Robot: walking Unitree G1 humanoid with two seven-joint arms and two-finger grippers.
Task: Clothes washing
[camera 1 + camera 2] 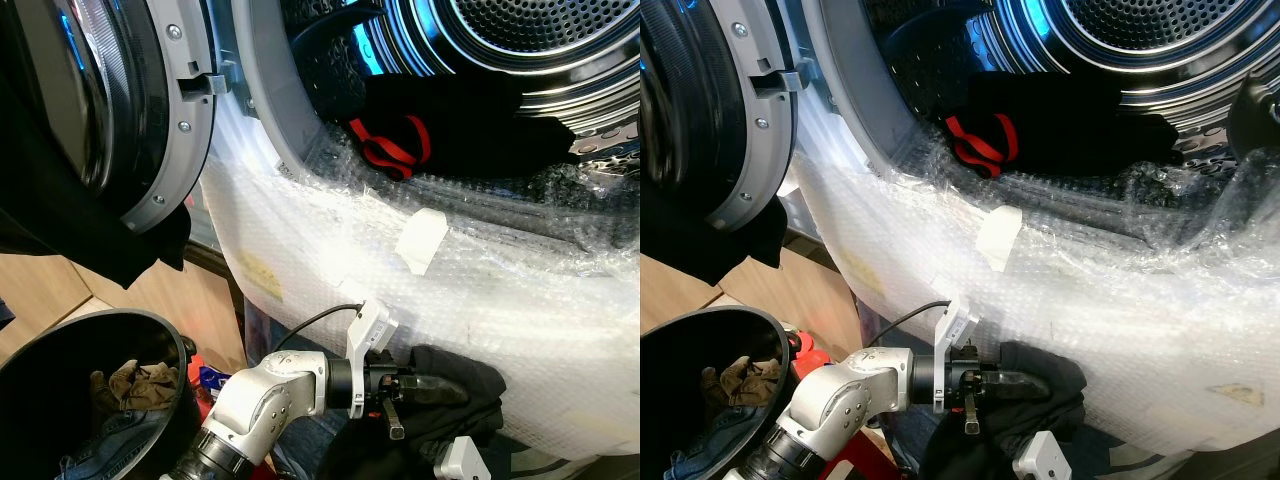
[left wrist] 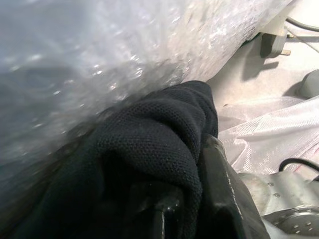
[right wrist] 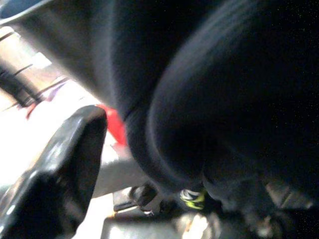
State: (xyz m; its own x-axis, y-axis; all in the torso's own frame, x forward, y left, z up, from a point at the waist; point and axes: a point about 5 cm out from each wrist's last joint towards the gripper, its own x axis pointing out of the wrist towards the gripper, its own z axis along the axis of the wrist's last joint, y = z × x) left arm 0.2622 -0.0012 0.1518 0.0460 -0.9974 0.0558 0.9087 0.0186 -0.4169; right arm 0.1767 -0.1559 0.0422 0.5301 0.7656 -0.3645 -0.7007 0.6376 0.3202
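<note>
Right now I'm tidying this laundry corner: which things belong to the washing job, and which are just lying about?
Job:
- washer drum
- black clothes with red strap in it
- black garment in the left gripper
- black basket of laundry

Lying about:
- bubble wrap over the washer front
- plug on the floor

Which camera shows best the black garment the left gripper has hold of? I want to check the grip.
The left wrist view: the black garment bunches over a finger, knit weave sharp. Both eye views show the left gripper holding it low against the bubble-wrapped washer front, smaller. The right wrist view gives blurred dark cloth.
</note>
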